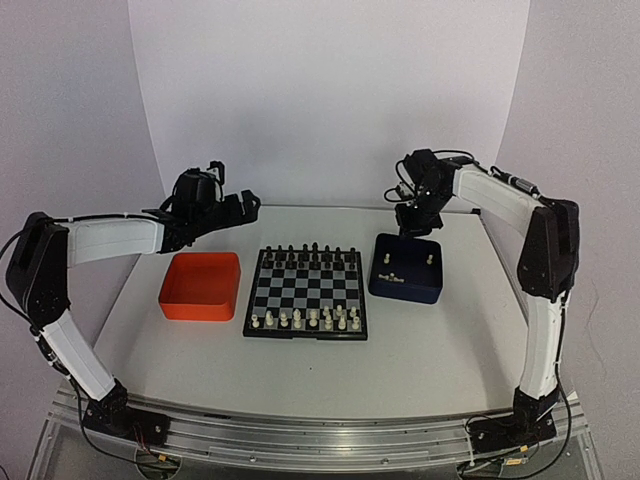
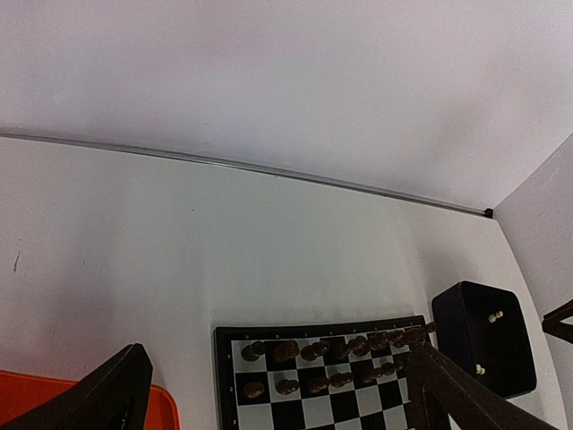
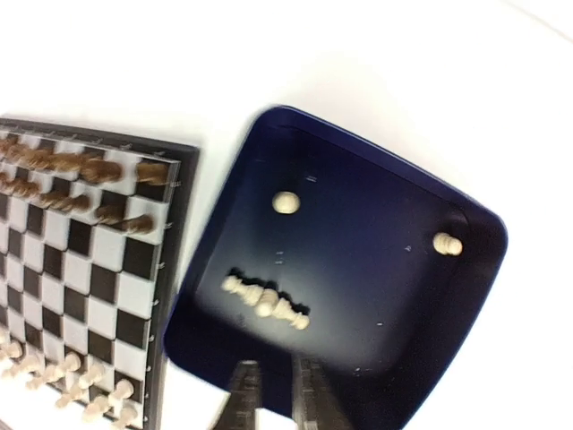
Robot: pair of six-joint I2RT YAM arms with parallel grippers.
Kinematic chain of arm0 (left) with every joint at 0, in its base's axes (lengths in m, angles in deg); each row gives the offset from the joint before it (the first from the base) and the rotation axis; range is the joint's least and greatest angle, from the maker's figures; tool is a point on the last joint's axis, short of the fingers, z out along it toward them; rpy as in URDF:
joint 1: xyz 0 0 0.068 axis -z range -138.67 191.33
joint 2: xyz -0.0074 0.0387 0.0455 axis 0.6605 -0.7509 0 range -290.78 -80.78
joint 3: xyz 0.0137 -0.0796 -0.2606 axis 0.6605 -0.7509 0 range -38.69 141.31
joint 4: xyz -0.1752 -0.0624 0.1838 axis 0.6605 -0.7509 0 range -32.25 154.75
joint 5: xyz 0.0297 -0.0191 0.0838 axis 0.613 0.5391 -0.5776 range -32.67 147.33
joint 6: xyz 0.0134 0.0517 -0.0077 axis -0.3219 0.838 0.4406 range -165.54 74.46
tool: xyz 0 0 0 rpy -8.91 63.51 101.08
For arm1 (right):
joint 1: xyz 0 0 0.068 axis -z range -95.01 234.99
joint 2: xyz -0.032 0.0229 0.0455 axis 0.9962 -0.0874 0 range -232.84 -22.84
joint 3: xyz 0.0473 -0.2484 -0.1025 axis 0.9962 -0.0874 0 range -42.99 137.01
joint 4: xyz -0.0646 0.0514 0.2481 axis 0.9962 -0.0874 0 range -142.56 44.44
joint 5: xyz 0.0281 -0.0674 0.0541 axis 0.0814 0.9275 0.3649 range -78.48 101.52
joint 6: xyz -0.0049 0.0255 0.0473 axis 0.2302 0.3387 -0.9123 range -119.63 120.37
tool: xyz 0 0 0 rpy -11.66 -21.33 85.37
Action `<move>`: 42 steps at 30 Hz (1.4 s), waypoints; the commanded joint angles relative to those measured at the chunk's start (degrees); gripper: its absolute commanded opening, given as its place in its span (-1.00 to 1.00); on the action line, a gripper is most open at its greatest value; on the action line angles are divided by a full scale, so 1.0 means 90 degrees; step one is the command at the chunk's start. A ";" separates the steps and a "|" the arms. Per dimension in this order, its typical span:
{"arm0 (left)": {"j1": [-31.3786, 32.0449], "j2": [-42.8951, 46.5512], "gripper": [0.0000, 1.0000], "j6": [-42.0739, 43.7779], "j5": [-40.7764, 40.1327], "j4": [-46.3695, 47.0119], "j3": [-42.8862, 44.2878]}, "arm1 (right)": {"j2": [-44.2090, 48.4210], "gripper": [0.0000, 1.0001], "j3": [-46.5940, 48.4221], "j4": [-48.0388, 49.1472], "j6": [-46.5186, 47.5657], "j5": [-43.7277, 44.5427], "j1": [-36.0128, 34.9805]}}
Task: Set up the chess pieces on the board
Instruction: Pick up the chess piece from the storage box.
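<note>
Desk: white top; carries the board and two trays in a row.
Board: small, with black and silvery checks and a black rim; lies flat mid-desk, between the two trays.
Chess pieces: tiny, cream-white; most stand in the board's two rows nearest the arms, some crowded unevenly.
Chess pieces, off the board: in the dark blue tray, a small cluster lies side by side near the board-side wall; one sits alone further in; one is near the far corner.
Black pieces: fill the board's two far rows.
Orange tray: just left of the board, apart from it.
Dark blue tray: just right of the board, set slightly askew.
Left pincer: released, fingers spread wide with nothing between them; held in the air behind the orange tray and the board's far left corner.
Right pincer: all but clenched, only a narrow slit between the fingers and nothing seen in it; hangs above the dark blue tray, touching no piece.
</note>
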 commanded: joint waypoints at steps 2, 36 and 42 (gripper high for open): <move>-0.0033 0.0333 0.99 0.0426 -0.0062 0.0405 0.0277 | -0.0394 -0.51 0.0226 -0.0290 -0.0493 0.0930 0.0117; -0.0033 -0.0015 0.99 0.0123 0.0042 0.0160 0.0089 | -0.2717 -0.14 0.1438 -0.0291 0.0260 0.2416 0.0642; -0.0031 0.0045 0.99 0.0114 0.0005 0.0130 0.0032 | -0.2648 -0.62 0.1397 -0.0277 0.0128 0.2319 0.0644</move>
